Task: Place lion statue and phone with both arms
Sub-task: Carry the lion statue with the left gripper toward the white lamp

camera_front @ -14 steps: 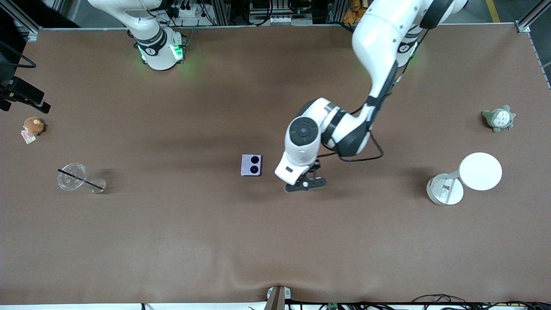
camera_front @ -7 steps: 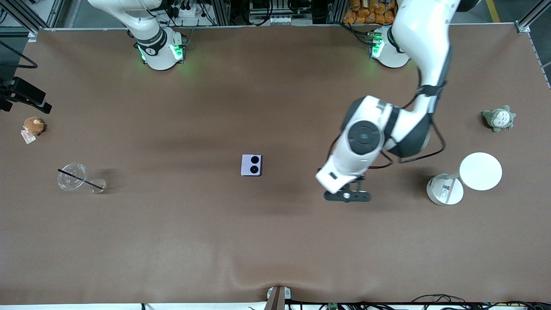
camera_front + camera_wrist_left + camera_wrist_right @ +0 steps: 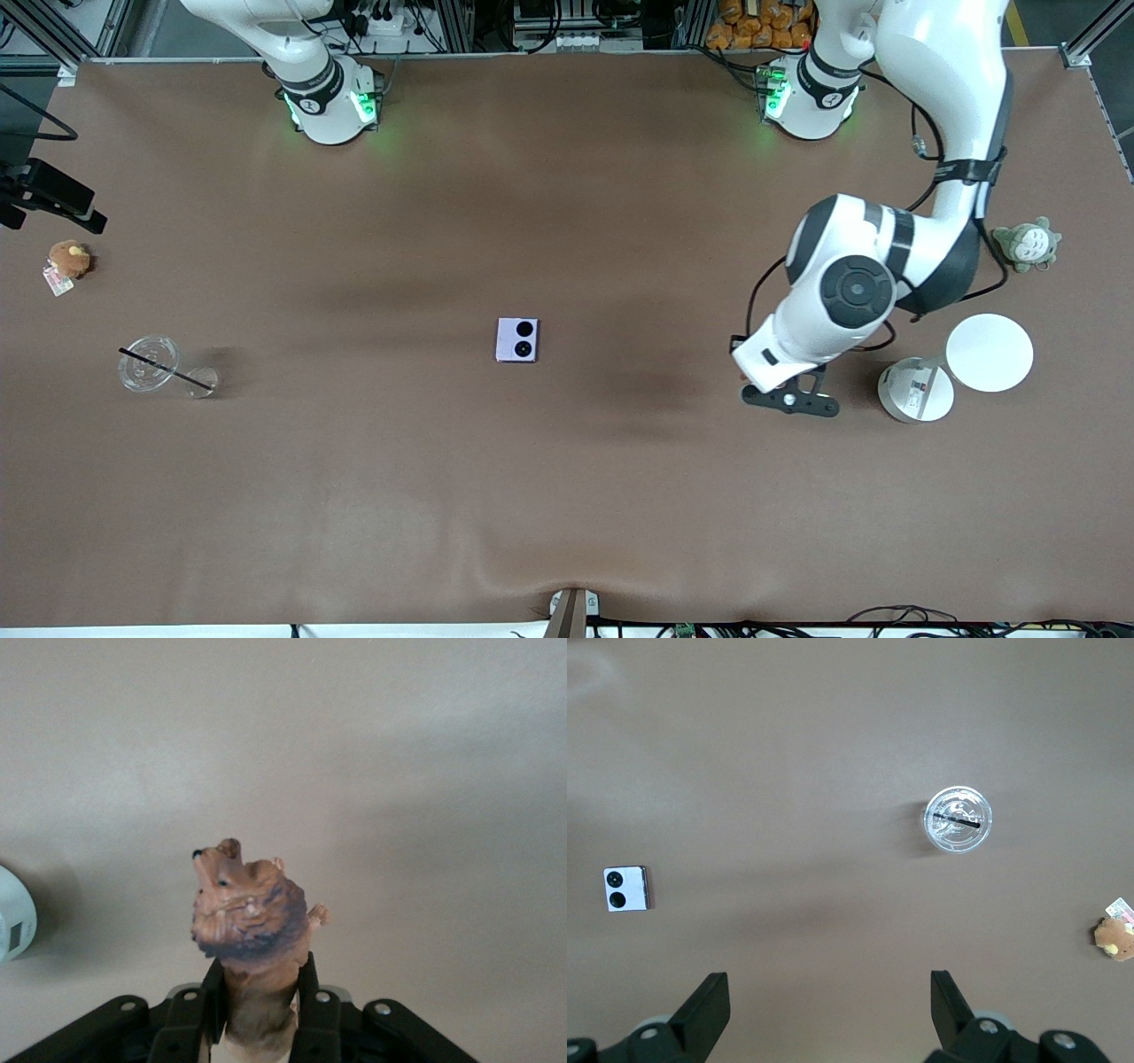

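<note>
The lion statue (image 3: 251, 920) is sitting clamped head-out in the left end effector (image 3: 257, 1014), which is hovering over bare desk (image 3: 620, 496) beside the white lamp (image 3: 917, 390), probably carrying it toward a drop spot. Only the left wrist view is showing the figurine; the arm is hiding it from the front. The right end effector (image 3: 828, 1014) is waiting high with fingers wide, looking down on the phone (image 3: 517, 340) lying mid-desk.

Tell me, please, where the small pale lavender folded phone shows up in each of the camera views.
Front view: the small pale lavender folded phone lies mid-table, camera circles up.
Left wrist view: not in it.
Right wrist view: the phone lies flat near the picture's edge.
Shared landmark: the clear plastic cup with a black straw.
</note>
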You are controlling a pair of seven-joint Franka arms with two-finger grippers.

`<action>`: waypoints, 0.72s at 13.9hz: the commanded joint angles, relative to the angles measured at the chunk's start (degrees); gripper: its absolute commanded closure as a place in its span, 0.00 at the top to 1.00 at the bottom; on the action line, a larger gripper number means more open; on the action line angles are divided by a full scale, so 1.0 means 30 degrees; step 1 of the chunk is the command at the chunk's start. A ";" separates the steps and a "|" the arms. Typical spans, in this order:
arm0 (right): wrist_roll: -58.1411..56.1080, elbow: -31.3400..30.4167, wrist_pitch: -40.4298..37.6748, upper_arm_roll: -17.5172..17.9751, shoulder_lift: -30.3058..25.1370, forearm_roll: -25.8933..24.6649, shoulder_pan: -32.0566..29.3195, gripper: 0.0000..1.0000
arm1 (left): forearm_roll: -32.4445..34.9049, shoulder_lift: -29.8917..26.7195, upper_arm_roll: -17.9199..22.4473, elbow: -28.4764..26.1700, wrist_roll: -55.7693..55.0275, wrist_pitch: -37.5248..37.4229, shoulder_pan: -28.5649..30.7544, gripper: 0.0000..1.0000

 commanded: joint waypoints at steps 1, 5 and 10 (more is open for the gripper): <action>0.0290 0.0160 -0.0103 -0.0047 0.0083 0.0042 0.0141 1.00 | 0.0233 -0.0658 -0.0217 -0.1026 0.0422 0.0391 0.0610 0.00; 0.0290 0.0131 -0.0103 -0.0047 0.0083 0.0042 0.0170 1.00 | 0.0350 -0.0423 -0.0217 -0.2632 0.1446 0.2289 0.1313 0.00; 0.0290 0.0160 -0.0103 -0.0048 0.0083 0.0042 0.0170 1.00 | 0.0525 0.0455 -0.0130 -0.3924 0.1566 0.4022 0.2018 0.00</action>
